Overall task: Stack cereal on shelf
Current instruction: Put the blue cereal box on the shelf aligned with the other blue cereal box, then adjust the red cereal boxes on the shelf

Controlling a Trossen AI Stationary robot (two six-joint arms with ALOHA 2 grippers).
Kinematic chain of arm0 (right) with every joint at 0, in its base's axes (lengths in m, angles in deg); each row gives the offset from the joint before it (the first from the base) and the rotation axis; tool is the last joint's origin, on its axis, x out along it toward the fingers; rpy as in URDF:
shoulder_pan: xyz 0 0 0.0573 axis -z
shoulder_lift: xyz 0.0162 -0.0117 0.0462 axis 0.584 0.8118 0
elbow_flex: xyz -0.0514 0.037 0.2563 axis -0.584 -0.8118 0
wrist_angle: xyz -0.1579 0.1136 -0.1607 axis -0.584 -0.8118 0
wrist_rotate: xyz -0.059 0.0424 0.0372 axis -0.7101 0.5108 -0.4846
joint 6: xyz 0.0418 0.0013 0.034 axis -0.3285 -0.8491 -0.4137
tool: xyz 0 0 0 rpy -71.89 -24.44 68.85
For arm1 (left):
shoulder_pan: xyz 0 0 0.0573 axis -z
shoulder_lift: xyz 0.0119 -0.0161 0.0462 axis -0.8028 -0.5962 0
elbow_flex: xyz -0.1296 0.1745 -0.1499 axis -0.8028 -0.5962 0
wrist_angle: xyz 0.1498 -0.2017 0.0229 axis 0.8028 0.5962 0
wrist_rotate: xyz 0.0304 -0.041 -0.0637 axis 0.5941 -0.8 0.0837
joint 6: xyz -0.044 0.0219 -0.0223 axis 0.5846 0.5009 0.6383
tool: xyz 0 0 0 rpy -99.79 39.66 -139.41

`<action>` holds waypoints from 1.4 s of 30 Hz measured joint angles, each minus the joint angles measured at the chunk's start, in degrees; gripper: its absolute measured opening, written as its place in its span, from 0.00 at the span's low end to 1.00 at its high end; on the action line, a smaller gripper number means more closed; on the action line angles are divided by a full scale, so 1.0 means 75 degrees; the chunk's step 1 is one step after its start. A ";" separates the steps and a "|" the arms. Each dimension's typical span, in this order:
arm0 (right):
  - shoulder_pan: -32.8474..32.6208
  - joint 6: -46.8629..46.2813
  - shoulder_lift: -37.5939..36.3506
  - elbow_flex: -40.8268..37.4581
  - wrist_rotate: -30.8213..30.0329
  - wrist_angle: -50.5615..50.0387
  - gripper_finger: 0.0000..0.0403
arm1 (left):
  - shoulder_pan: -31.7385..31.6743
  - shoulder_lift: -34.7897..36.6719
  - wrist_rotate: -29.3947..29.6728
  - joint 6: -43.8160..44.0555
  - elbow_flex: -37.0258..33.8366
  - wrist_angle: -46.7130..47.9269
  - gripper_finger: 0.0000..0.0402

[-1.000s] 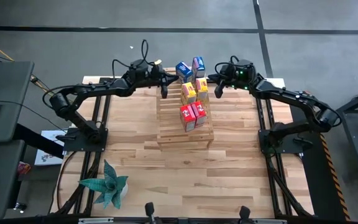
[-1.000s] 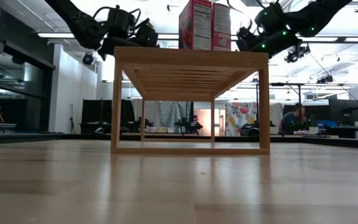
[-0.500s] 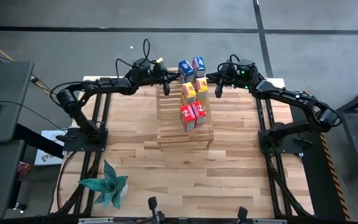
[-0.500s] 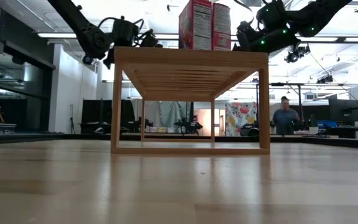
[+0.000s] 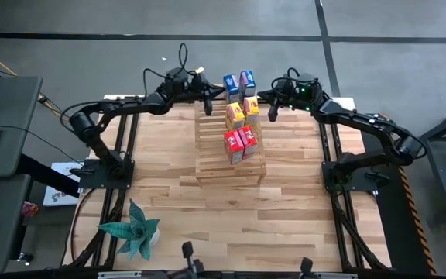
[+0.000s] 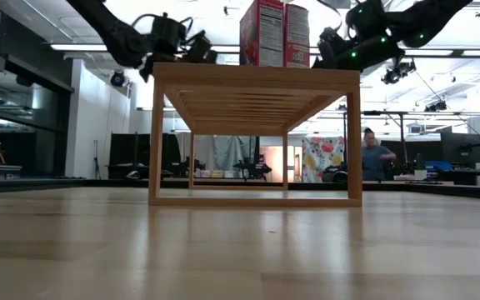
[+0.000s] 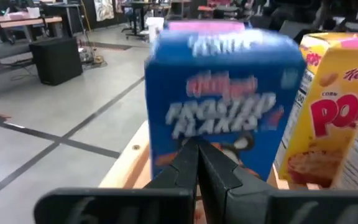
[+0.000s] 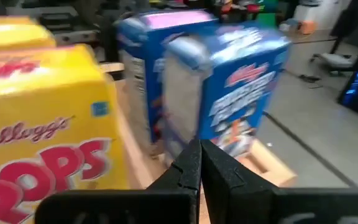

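The light-wood slatted rack (image 5: 231,159) stands mid-table with all six cereal boxes upright on its flat top. Two red ones (image 5: 239,143) are in the near row, two yellow ones (image 5: 242,111) in the middle row, and two blue ones (image 5: 238,82) in the far row. My left gripper (image 5: 209,102) is shut and hovers left of the left blue box (image 7: 225,106), facing its front. My right gripper (image 5: 271,115) is shut too, off the rack's right side by the yellow box (image 8: 42,137), looking at the right blue box (image 8: 241,87). My left gripper's shut fingertips (image 7: 194,152) point level from the table's left at the lower front face (image 7: 229,158) of the left blue box. I cannot tell whether they touch it. The box stands upright at the rack's far end.
A teal plant (image 5: 132,230) sits near the table's near left corner. The rack's open frame (image 6: 257,133) fills the middle of the low view, with the red boxes (image 6: 273,33) on top. A person (image 6: 373,158) is far behind the table. Bare wood lies around the rack.
My left gripper has moved toward the table's far edge and a little right, closer to the left blue box. That box stood skewed before. It now sits squarer, nearer the other blue box.
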 joint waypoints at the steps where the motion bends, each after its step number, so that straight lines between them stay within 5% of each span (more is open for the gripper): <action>1: 0.0025 0.0003 -0.0076 0.0000 -0.0100 -0.0023 0.00 | -0.0058 0.0156 0.0003 -0.0101 0.0000 0.0247 0.00; 8: 0.0108 0.0034 -0.0953 0.0006 -0.0172 -0.1890 0.00 | -0.0284 0.1592 -0.0075 -0.0249 -0.0448 0.2310 0.00; 17: -0.1031 -0.0195 -0.1488 0.0006 0.0606 -0.3806 0.00 | 0.1866 0.2538 -0.0472 0.1197 -0.2753 0.0322 0.00; 26: -0.2570 -0.0195 -0.1645 0.0006 -0.0237 -0.4044 0.00 | 0.3977 0.2534 0.1161 0.1014 -0.2745 0.0042 0.00; 33: -0.3071 -0.0687 -0.1771 0.0006 -0.0867 -0.4128 0.00 | 0.4404 0.2519 0.1838 0.1189 -0.2745 -0.0026 0.00; 42: -0.3394 -0.0711 -0.1771 0.0006 -0.1267 -0.4131 0.00 | 0.4211 0.2516 0.1779 0.1204 -0.2736 -0.0167 0.00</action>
